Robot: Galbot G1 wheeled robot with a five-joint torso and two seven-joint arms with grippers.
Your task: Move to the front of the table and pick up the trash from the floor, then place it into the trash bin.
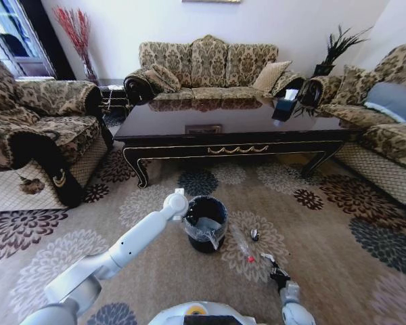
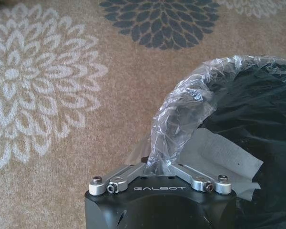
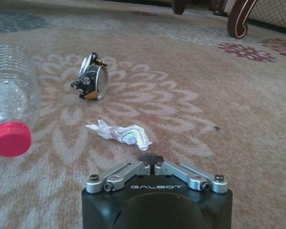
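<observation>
Head view: seen ahead, the table (image 1: 230, 132), long and dark, at the far side of the floor (image 1: 325, 223). Near its front, the trash bin (image 1: 206, 223), black with a clear liner. Reaching to the bin's left rim, the left gripper (image 1: 179, 201). Right of the bin, on the carpet, the clear bottle (image 1: 241, 244) with red cap, and a small dark piece (image 1: 254, 234) beyond it. Low at the near right, the right gripper (image 1: 273, 269), just above the carpet.

Left wrist view: left gripper (image 2: 158, 168) pinching the clear liner (image 2: 181, 114) at the bin's rim.

Right wrist view: right gripper (image 3: 151, 160) pressed together, holding nothing. Just beyond it a crumpled white paper (image 3: 120, 134); farther, the small dark piece (image 3: 92, 78); beside, the bottle (image 3: 12, 95).
</observation>
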